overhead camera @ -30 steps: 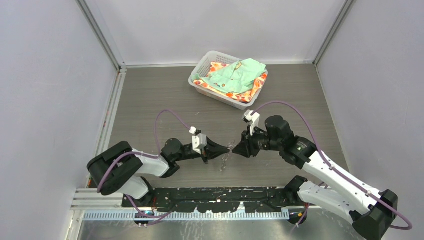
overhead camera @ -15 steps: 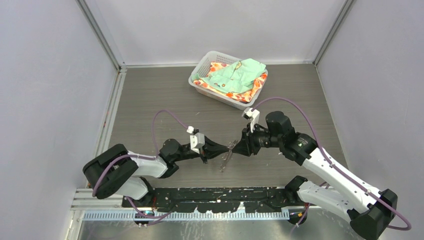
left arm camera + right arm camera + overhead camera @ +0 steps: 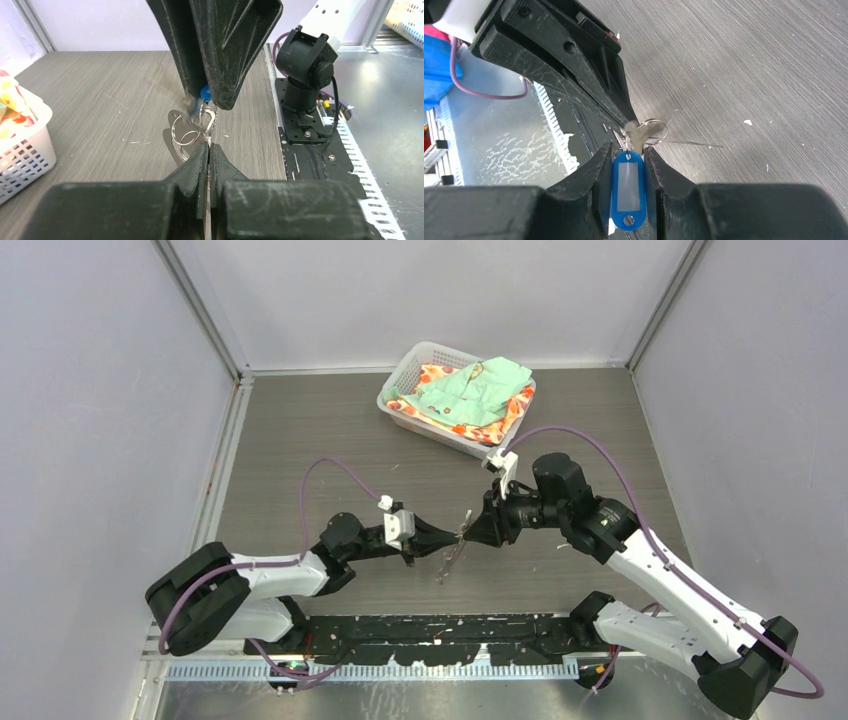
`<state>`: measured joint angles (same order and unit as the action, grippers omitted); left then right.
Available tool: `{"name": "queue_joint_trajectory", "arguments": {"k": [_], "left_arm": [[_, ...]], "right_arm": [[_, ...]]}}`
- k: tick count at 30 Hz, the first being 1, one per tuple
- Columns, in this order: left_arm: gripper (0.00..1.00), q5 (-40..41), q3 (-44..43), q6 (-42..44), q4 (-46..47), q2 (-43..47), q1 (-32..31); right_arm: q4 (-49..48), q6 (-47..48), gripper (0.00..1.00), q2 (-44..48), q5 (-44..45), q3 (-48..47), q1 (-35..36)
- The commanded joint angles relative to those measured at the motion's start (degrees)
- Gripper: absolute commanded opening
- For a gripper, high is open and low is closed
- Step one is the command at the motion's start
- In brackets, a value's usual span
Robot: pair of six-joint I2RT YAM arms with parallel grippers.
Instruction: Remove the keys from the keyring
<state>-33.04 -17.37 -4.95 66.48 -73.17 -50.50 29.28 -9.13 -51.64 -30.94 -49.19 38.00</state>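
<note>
My right gripper (image 3: 628,165) is shut on a bright blue tag (image 3: 627,190) with a grey window. Silvery split rings of the keyring (image 3: 653,131) hang from the tag's top. In the left wrist view the rings (image 3: 186,134) and a clip sit just ahead of my left gripper (image 3: 208,148), with a flat silvery key (image 3: 170,144) behind them. The left gripper is shut on a thin silvery piece seen edge-on, apparently a key. In the top view both grippers, left (image 3: 452,538) and right (image 3: 470,531), meet tip to tip over the table's middle, with the bunch (image 3: 458,540) dangling between them. No whitish strap loop shows.
A white mesh basket (image 3: 400,388) holding green and orange cloth stands at the back centre. The black base rail (image 3: 440,632) runs along the near edge. Pale specks lie on the grey table (image 3: 300,440). Grey walls close both sides.
Both arms have risen a little and the grippers stay tip to tip. The bunch still dangles between them. Both grips are unchanged.
</note>
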Motion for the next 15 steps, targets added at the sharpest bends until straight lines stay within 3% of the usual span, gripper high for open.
{"name": "queue_joint_trajectory", "arguments": {"k": [1, 15], "left_arm": [[0.00, 1.13, -1.02, 7.00, -13.96, 1.24, -0.84], [0.00, 4.39, -2.57, 11.98, -17.86, -0.20, -3.49]], "right_arm": [[-2.20, 1.04, 0.01, -0.02, -2.95, -5.03, -0.77], [-5.80, -3.00, 0.01, -2.17, -7.20, -7.04, -0.67]]}}
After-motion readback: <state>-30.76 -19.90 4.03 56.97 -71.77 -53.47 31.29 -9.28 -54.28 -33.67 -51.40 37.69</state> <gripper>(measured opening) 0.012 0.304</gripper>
